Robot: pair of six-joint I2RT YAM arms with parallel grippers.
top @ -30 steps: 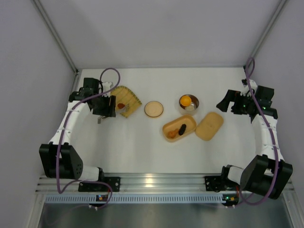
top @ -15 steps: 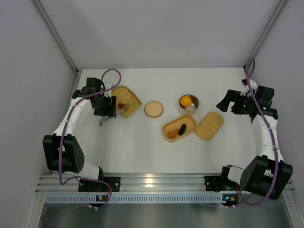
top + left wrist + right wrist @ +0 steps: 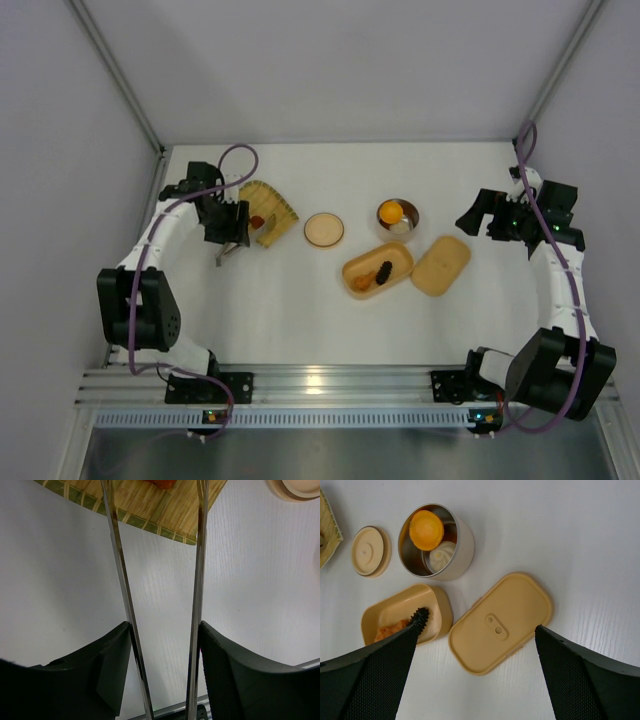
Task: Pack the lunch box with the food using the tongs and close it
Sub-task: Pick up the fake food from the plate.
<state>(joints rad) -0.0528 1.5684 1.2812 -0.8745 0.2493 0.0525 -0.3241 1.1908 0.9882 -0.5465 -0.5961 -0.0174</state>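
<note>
My left gripper [image 3: 231, 224] [image 3: 165, 626] is shut on the slim silver tongs [image 3: 121, 580] [image 3: 221, 257], one arm against each finger. The tongs' arms stand apart and reach over the woven tray [image 3: 268, 212] [image 3: 150, 505], either side of a red food piece [image 3: 257, 222] [image 3: 160, 483]; their tips are out of frame in the left wrist view. The tan lunch box [image 3: 378, 270] [image 3: 405, 611] lies uncovered, holding an orange piece [image 3: 360, 283] [image 3: 389, 630] and a dark piece [image 3: 384, 271] [image 3: 420, 616]. Its lid [image 3: 441, 265] [image 3: 501, 622] lies flat beside it. My right gripper [image 3: 477, 214] [image 3: 477, 628] hangs open behind the lid, holding nothing.
A round steel bowl [image 3: 398, 215] [image 3: 462, 545] behind the box holds an orange piece and a white bun. Its round tan lid [image 3: 324, 229] [image 3: 370, 550] lies on the table between tray and bowl. Walls close in left and right.
My left gripper has shifted slightly right toward the woven tray, with the tongs in it, and its elbow has swung inward. The right arm has not moved.
</note>
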